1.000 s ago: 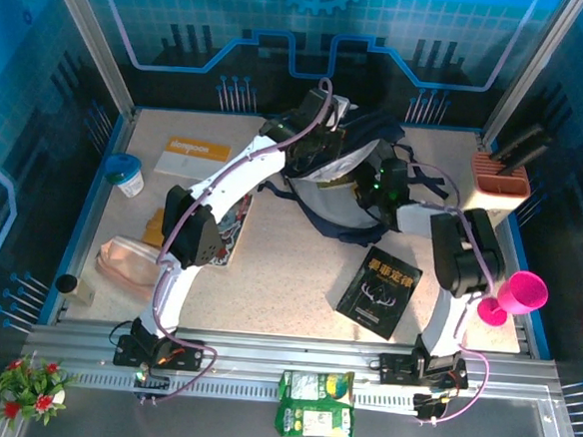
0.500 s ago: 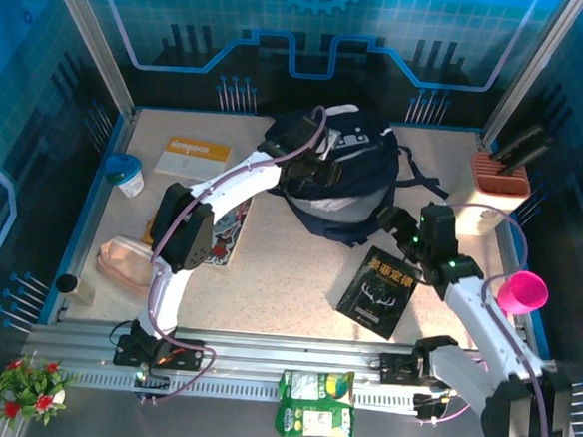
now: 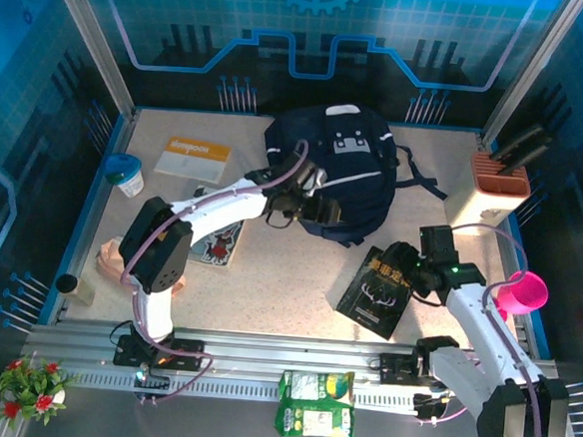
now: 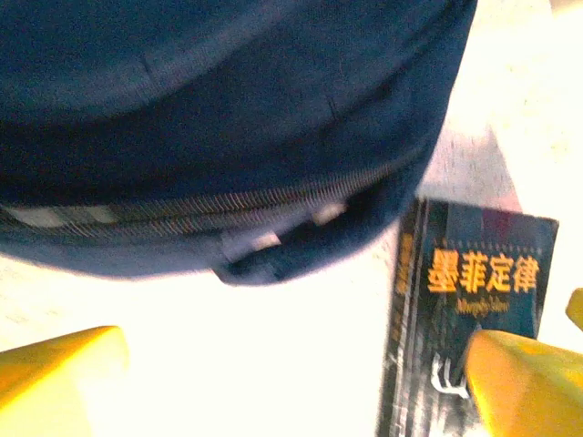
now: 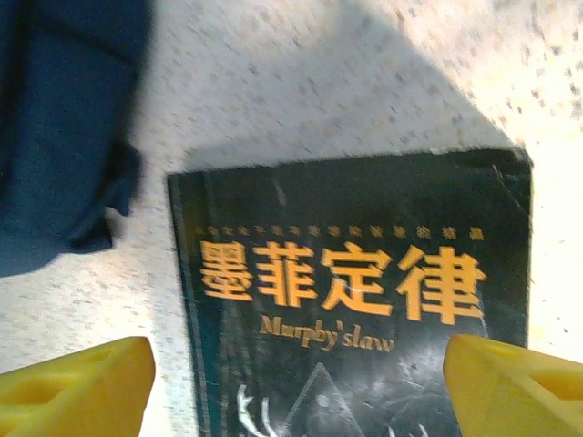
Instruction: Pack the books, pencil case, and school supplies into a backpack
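Right tool [image 3: 405, 260] spread wide, empty, hovering over black book [image 3: 379, 290] flat on surface [image 3: 287, 278], orange title directly below fingers. Farther in, left tool [image 3: 324, 213] also wide apart, holding nothing, just short of navy backpack [image 3: 340, 167]; zipper edge straight ahead, black book off to its right. Illustrated book [image 3: 220, 246] partly under left arm.

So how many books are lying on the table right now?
3: black book near right, illustrated book beneath the left arm, orange-white book far left. Others may be hidden.
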